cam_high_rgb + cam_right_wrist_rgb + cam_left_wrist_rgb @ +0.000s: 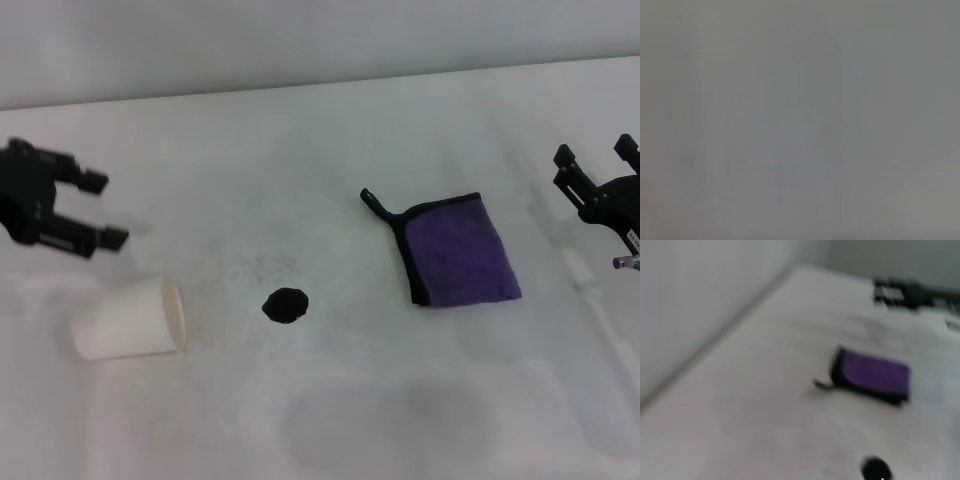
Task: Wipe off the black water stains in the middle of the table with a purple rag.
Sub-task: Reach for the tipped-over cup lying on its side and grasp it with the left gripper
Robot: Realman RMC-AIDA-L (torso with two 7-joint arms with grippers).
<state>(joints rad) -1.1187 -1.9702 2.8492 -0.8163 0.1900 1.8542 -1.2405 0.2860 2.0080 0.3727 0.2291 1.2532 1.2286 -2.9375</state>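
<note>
The purple rag [461, 249] lies folded flat on the white table [330, 150], right of centre, its black loop pointing toward the back left. The left wrist view also shows the rag [873, 375]. The black water stain [286, 305] is a small round blot near the table's middle, left of and nearer than the rag, and appears again as the stain [876, 469]. My left gripper [100, 210] hovers open at the far left, above the cup, holding nothing. My right gripper [596, 157] stands open at the right edge, beyond the rag, empty.
A white paper cup [132, 320] lies on its side at the left, its mouth facing the stain. Faint grey specks [272, 266] sit just behind the blot. The table's back edge meets a plain wall. The right wrist view shows only a blank grey surface.
</note>
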